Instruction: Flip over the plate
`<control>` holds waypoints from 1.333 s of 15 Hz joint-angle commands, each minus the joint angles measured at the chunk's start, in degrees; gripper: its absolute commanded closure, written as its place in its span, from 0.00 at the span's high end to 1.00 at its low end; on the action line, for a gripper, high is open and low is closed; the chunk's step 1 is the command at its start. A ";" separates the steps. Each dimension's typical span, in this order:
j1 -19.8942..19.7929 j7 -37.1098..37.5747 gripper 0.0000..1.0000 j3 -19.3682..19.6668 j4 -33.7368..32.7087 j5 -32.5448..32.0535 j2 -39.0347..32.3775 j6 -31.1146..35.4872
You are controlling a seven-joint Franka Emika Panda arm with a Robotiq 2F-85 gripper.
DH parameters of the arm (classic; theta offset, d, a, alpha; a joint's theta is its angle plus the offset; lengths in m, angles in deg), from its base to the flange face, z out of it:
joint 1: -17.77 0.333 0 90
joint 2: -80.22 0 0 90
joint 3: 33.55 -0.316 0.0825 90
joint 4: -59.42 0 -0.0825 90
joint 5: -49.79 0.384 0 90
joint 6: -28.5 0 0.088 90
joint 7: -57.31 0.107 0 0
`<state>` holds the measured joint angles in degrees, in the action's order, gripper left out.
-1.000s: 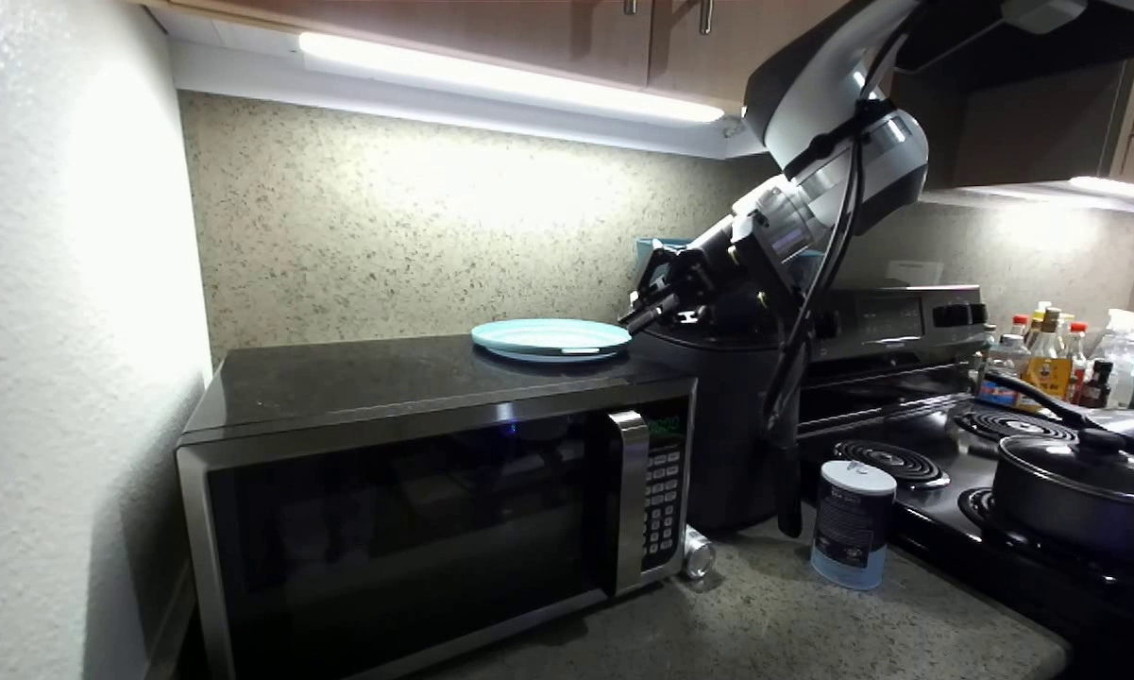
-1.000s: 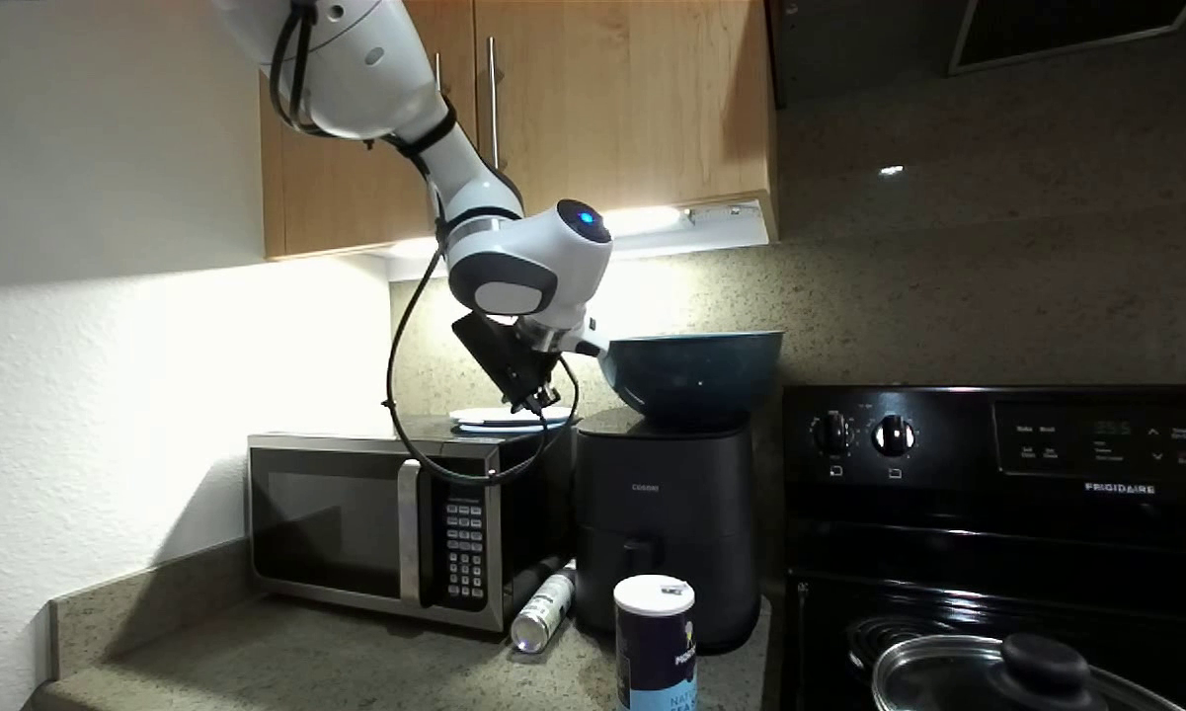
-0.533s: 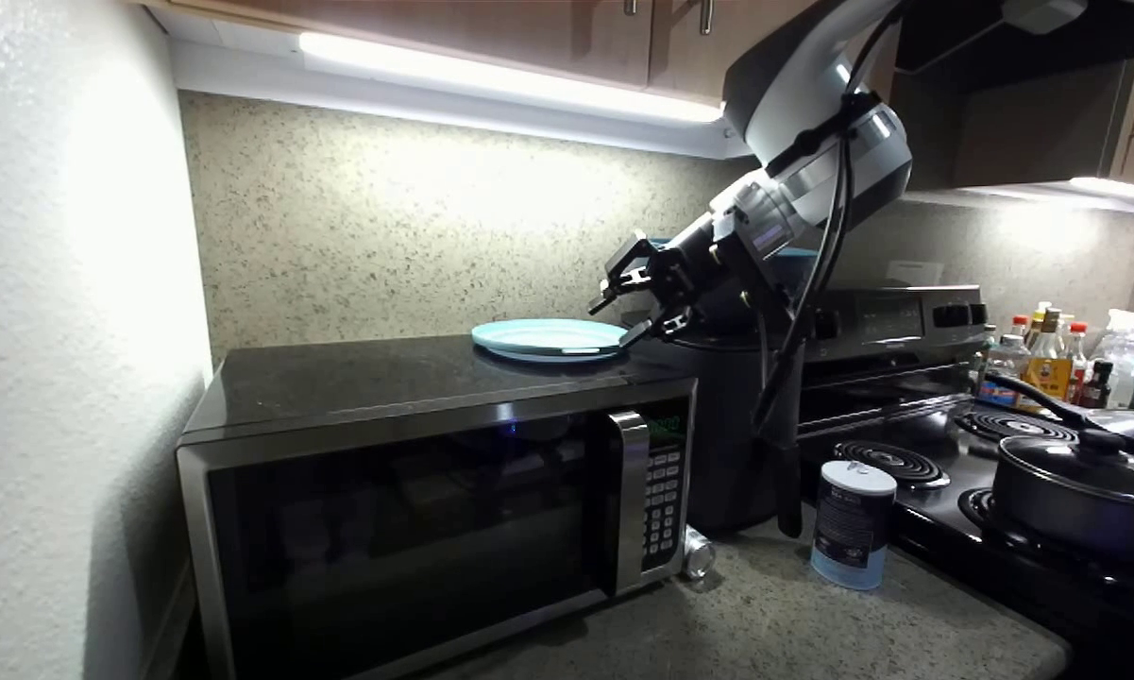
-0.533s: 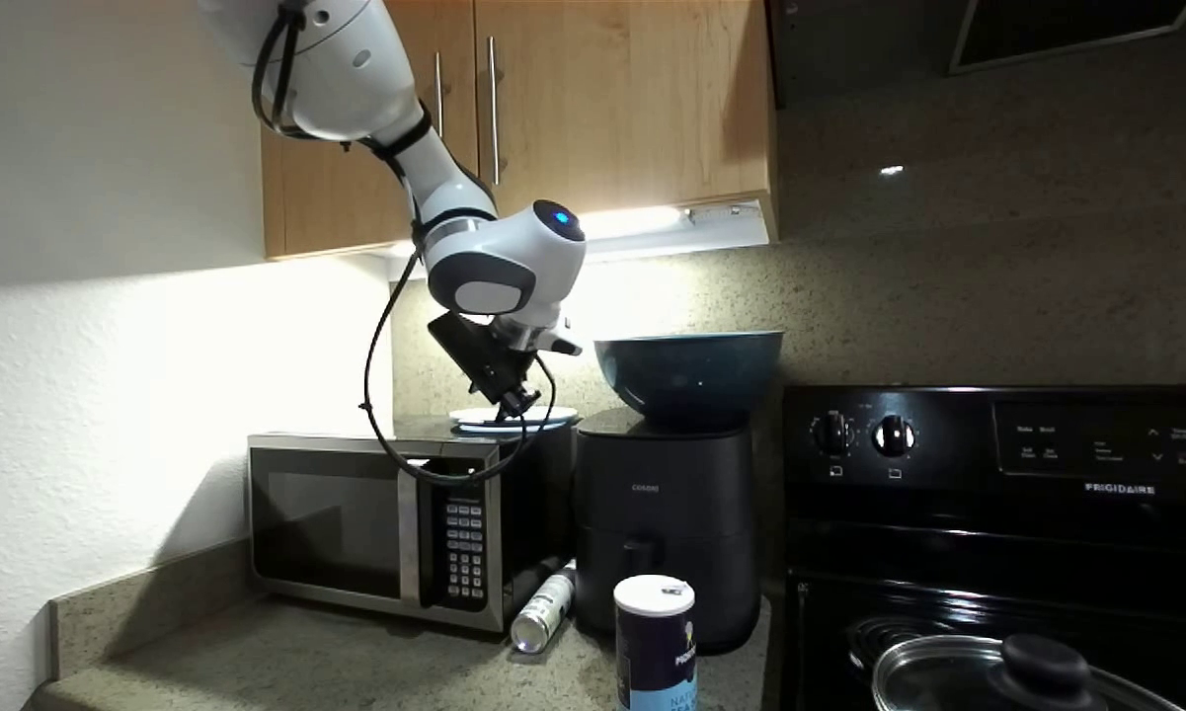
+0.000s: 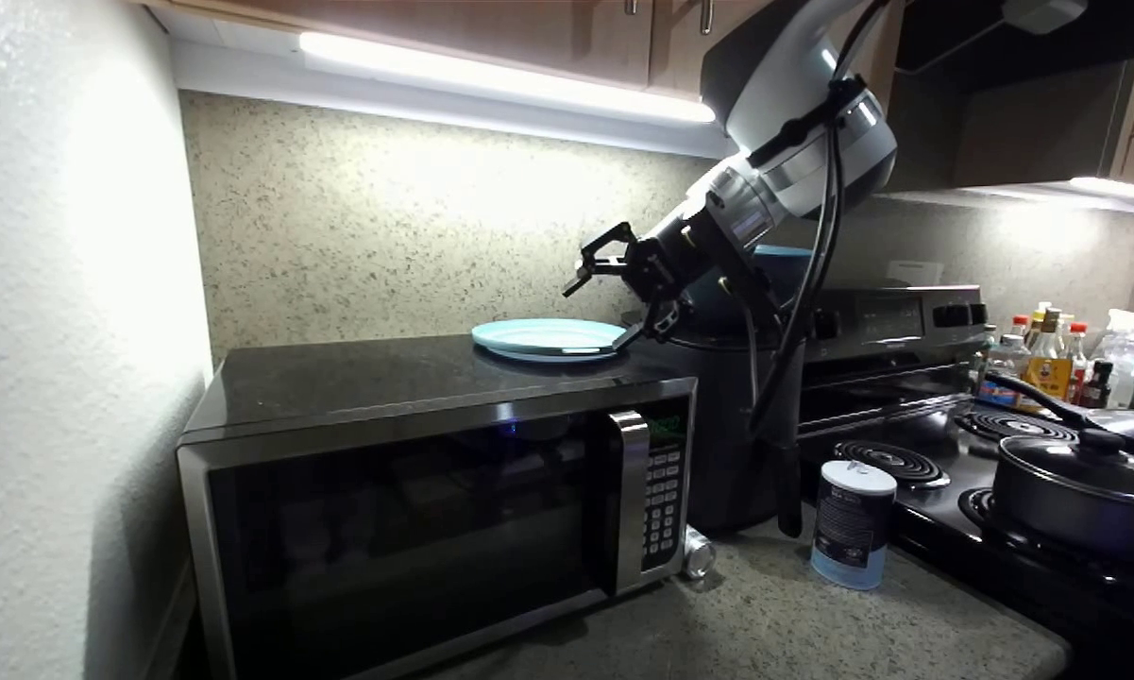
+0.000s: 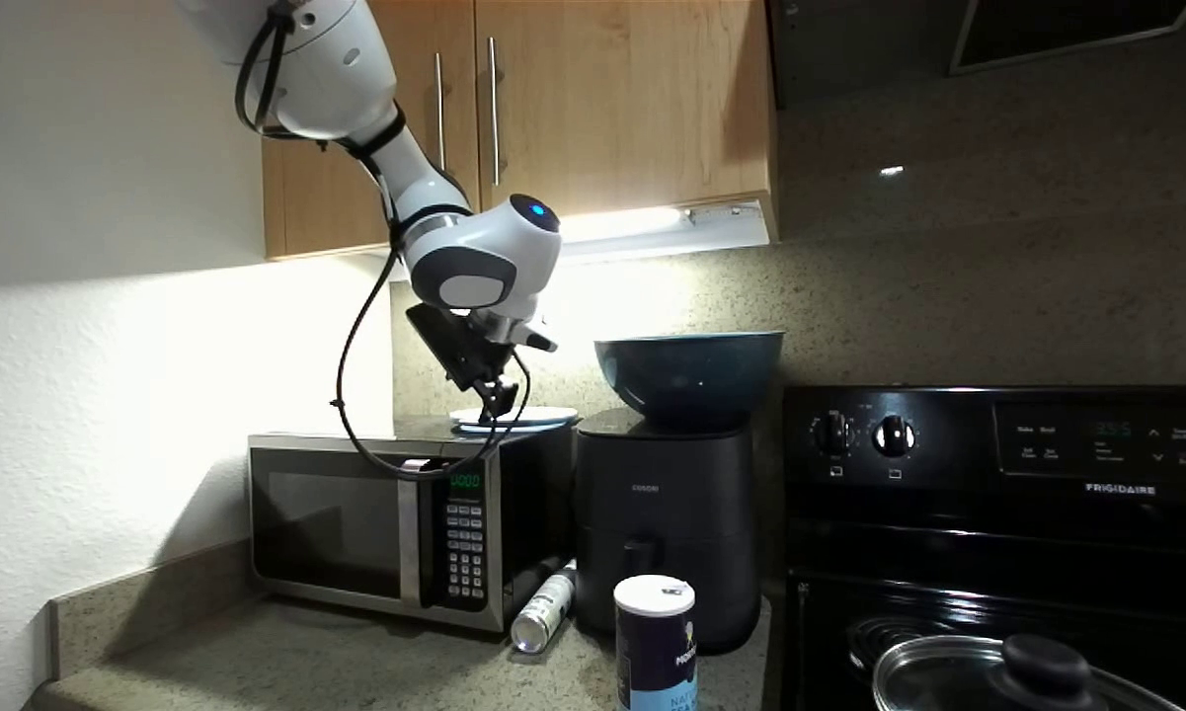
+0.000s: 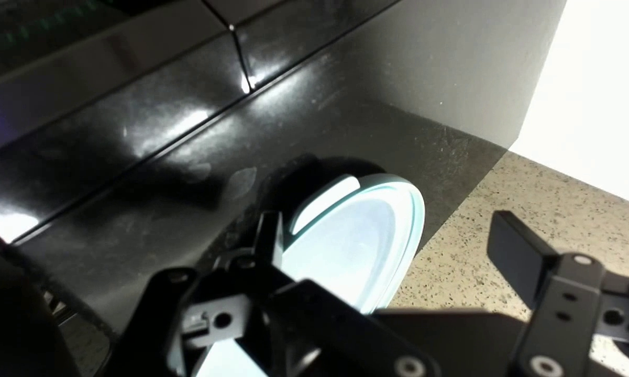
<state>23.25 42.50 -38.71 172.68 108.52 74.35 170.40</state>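
Observation:
The plate (image 5: 550, 338), pale blue and round, lies flat on top of the microwave (image 5: 340, 382). In an exterior view my gripper (image 5: 599, 315) is tilted down toward the plate's right side, jaws wide apart. One finger hangs above the plate; the lower fingertip (image 5: 626, 341) overlaps its right edge, and whether they touch I cannot tell. The wrist view shows the plate (image 7: 340, 251) between the open fingers of the gripper (image 7: 393, 240), partly covered by the near finger. Nothing is gripped. In an exterior view the gripper (image 6: 495, 405) hides part of the plate (image 6: 550, 416).
Right of the microwave stands a black air fryer (image 6: 667, 513) bearing a big teal bowl (image 6: 691, 380). Cabinets (image 6: 622, 109) hang above, with a speckled backsplash (image 5: 387, 217) behind. A salt canister (image 5: 853, 529) and a lying can (image 6: 543, 610) are on the counter. A white wall (image 5: 76, 331) borders the left.
The gripper has opened from nearly shut to wide. The arm has shifted left, bringing the lower finger over the plate's right edge. The plate has not visibly moved.

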 commanded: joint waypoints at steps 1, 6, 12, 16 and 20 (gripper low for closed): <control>-0.31 0.23 1.00 -0.33 -0.07 -0.23 -0.02 -0.06; -0.40 0.23 1.00 -0.27 -0.07 -0.23 -0.15 -0.06; -0.09 -5.82 1.00 -2.21 -1.56 20.43 -2.86 -6.91; 1.06 -3.93 1.00 -2.13 -0.70 23.13 -2.95 -6.78; 1.46 -2.18 1.00 -2.04 1.38 23.02 -2.00 -5.80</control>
<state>24.17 38.42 -41.36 171.81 132.99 70.63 163.74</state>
